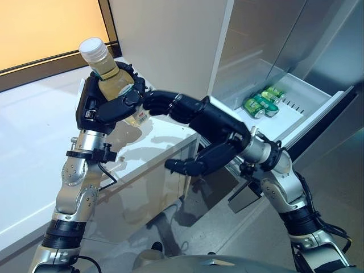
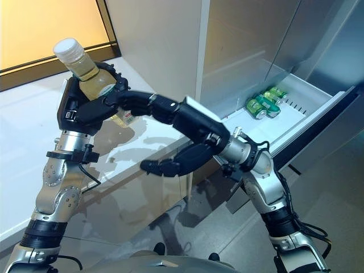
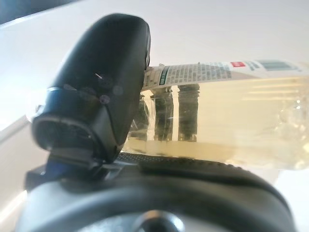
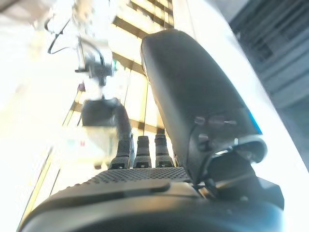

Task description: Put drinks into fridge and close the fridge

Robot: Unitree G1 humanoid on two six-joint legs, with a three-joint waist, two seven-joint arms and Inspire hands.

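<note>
Three green cans [image 1: 264, 101] already lie in the far end of the fridge drawer [image 1: 307, 108], which stands pulled out at the right, beside the tall grey fridge front [image 1: 256, 34]. At the left runs the white bench [image 1: 34, 142], and over its near edge the two hands meet.

By my reading the step in hand is a handover of one drink from left to right, on its way to the drawer. The left hand [image 1: 105, 108] has its fingers and thumb curled round the lower half of a clear bottle of pale yellow drink [image 1: 111, 77]; its wrist view shows the fingers wrapped behind the liquid. The right hand [image 2: 170, 116] reaches across with straight fingers, fingertips touching or just beside the bottle's base, thumb spread well below; it grips nothing yet.

The bottle's long axis stands nearly upright, tilted so the white cap [image 1: 92, 49] points up and to the far left, the base toward the right hand.

Next, I judge, the right hand must close round the bottle's body before the left lets go, then swing right to the drawer.
</note>
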